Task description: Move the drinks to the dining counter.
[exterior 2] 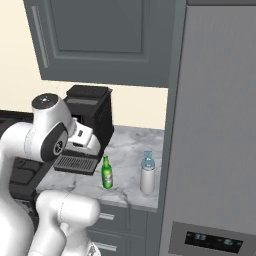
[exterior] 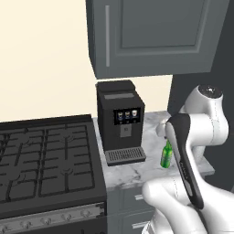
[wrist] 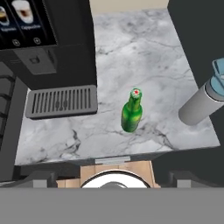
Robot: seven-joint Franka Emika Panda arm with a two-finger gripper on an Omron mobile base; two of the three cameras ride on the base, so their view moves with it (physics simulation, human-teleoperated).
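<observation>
The bottle (wrist: 132, 113) stood upright on the marble worktop (wrist: 144, 57), near its front edge, between the coffee machine (wrist: 48, 39) and a pale drink (wrist: 202, 100). The gripper (wrist: 113, 177) hovered above, jaws spread wide, holding nothing.

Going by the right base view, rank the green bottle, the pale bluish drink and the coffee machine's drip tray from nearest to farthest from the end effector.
1. Green bottle, just right of the tray, near the worktop's front edge.
2. Drip tray, off to one side of the open end effector.
3. Pale bluish drink, farther right, beside the tall grey appliance.
</observation>
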